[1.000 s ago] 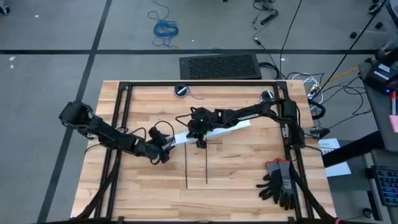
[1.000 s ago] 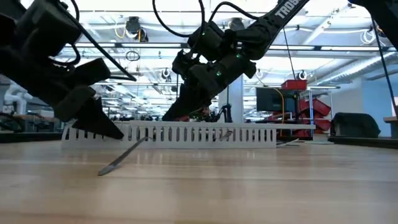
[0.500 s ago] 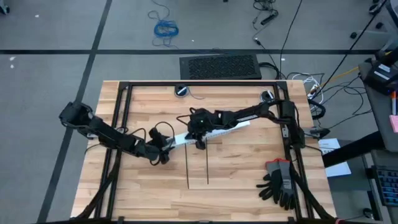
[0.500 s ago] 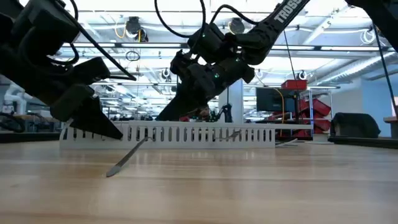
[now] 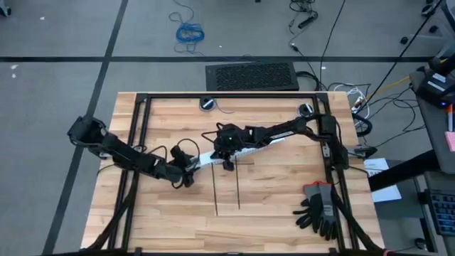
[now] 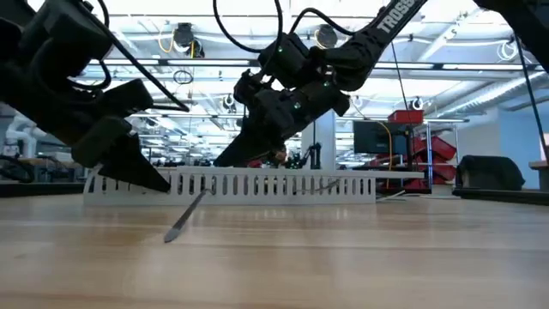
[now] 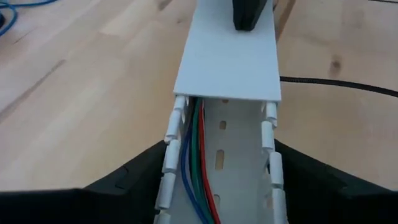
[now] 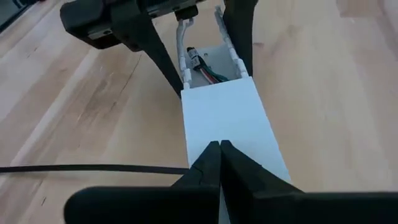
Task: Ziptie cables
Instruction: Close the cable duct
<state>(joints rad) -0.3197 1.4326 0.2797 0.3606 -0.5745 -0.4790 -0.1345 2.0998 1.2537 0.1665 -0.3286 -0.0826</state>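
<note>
Sliding a little way since a moment ago, the white lid moves along the tray (image 6: 257,184), with the zipties (image 5: 238,188) touching the tray's side. The left gripper (image 5: 189,169) is clamped on one end of the tray, and the right gripper (image 8: 217,149) presses its closed fingers on the tray's lid (image 8: 224,118). The cables (image 7: 199,155) lie inside the tray, so nothing looks tied yet.

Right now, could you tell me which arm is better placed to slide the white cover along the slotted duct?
The right. Its hand has its closed fingertips resting on the white cover. The left hand straddles the slotted duct at its uncovered end, where the wires show, so it seems better suited to bracing.
</note>
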